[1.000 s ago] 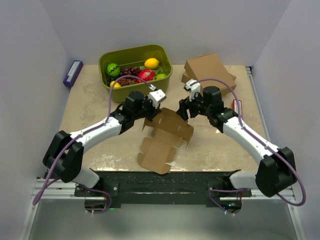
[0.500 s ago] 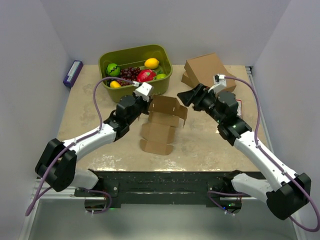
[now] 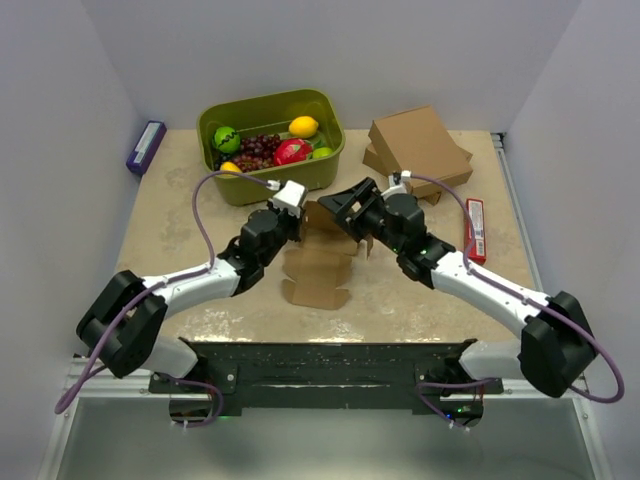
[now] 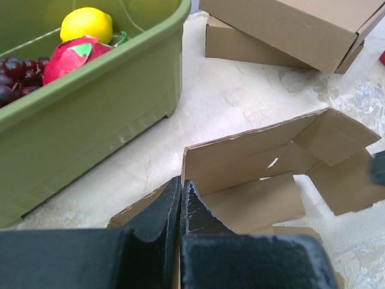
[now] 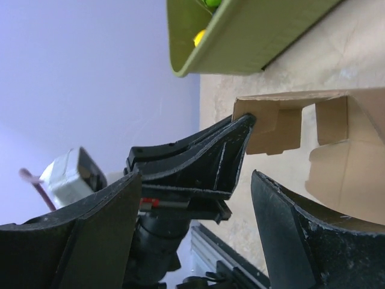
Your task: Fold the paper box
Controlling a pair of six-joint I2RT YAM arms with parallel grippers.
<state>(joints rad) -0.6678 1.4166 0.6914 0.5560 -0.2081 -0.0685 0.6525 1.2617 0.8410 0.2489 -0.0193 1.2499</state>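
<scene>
- The left gripper (image 3: 298,226) is clenched on the raised rear panel of the paper box (image 3: 318,272).
- The box lies partly folded mid-table, just in front of the green bin (image 3: 285,180).
- The right gripper (image 3: 342,203) hangs released beside that panel.

I count one paper box (image 3: 318,285), two stacked cardboard boxes (image 3: 418,145) at one o'clock, one green tub (image 3: 262,101), one purple packet (image 3: 146,147), one red packet (image 3: 475,230).

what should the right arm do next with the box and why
Probably bring the open right gripper onto the loose side flap of the paper box and fold it inward: the left gripper is shut on the raised wall, holding it upright.
</scene>
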